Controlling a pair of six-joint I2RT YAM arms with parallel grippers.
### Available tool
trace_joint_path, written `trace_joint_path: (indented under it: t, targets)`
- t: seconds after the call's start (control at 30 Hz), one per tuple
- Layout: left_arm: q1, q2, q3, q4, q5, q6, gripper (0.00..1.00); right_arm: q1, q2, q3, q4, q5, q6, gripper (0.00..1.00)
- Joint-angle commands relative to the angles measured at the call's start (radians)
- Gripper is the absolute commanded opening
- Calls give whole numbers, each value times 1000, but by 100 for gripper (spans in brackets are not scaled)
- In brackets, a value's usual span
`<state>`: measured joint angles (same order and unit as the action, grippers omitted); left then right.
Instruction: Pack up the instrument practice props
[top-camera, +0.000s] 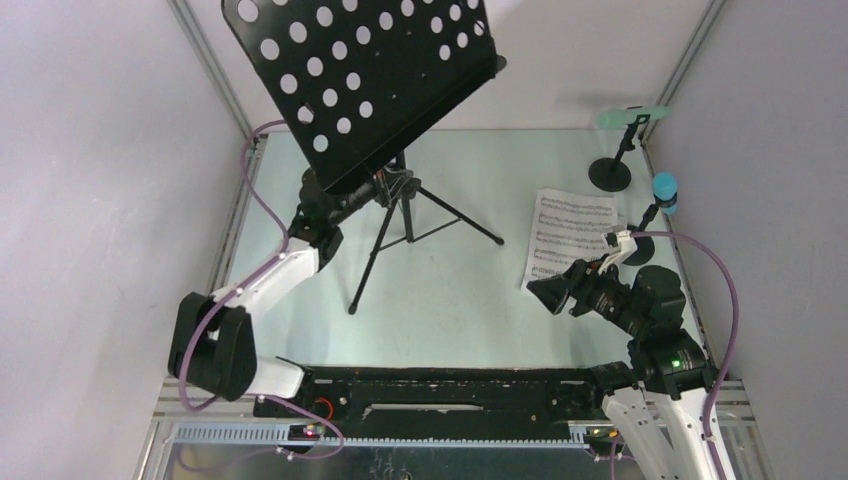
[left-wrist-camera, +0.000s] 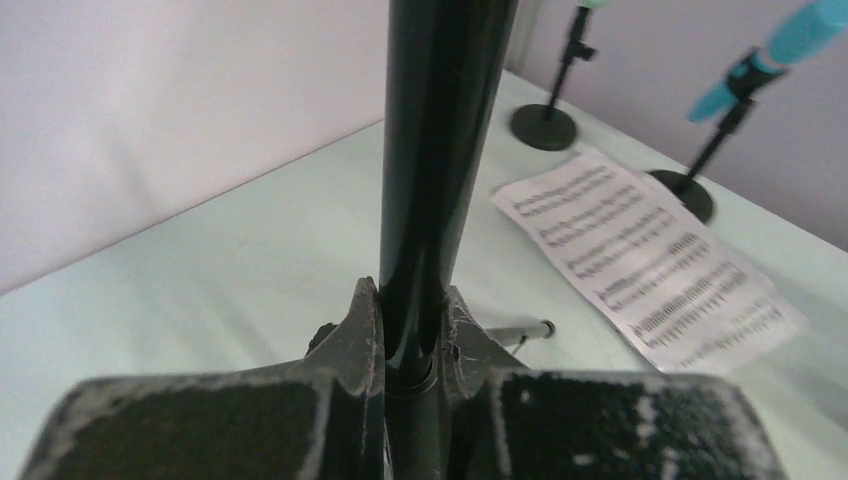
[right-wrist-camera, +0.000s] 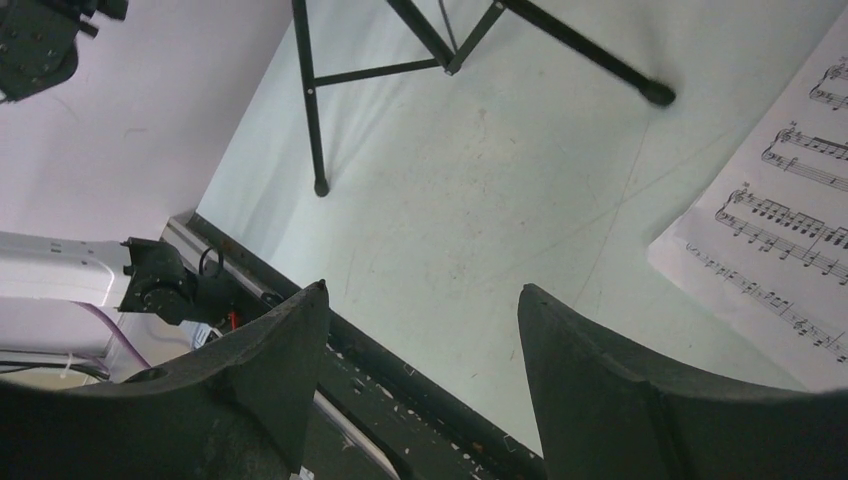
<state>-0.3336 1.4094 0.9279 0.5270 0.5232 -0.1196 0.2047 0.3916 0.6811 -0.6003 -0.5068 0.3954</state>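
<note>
Music rack, black and on a tripod, stands on the left half of the pale green table. Its three legs are spread on the surface, and its perforated desk is tilted high over the far-left corner. The left gripper comes in from the near left and is clamped on the rack's upright pole just below the desk. In the left wrist view, both fingers press against the glossy black tube from either side. White sheet music lies flat on the right half of the table, well apart from the rack's nearest foot. Two small round-based stands line the right edge. The far mic holder carries the mint-green toy microphone. The near mic holder, just beside the right edge of the sheet, carries the blue toy microphone. Both microphones sit tilted in their clips. The right gripper hovers above the table by the near-left corner of the sheet music, its jaws wide apart with nothing between them. Through the gap, its wrist camera shows bare table, and beyond it two of the tripod legs and a corner of the printed page.
</note>
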Motion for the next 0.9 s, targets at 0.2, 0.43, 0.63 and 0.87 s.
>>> trace_joint_path:
  t: [0.2, 0.43, 0.63, 0.87]
  targets:
    - [-123, -265, -161, -79, -701, -138, 0, 46, 32, -30, 108, 60, 66, 75]
    - [-174, -330, -191, -198, -784, -192, 0, 140, 84, -38, 163, 145, 102, 74]
    - [-157, -334, -201, -225, -758, -140, 41, 236, 131, -38, 214, 198, 132, 73]
    - [-28, -342, -232, -145, -464, -125, 68, 298, 163, -38, 250, 212, 137, 73]
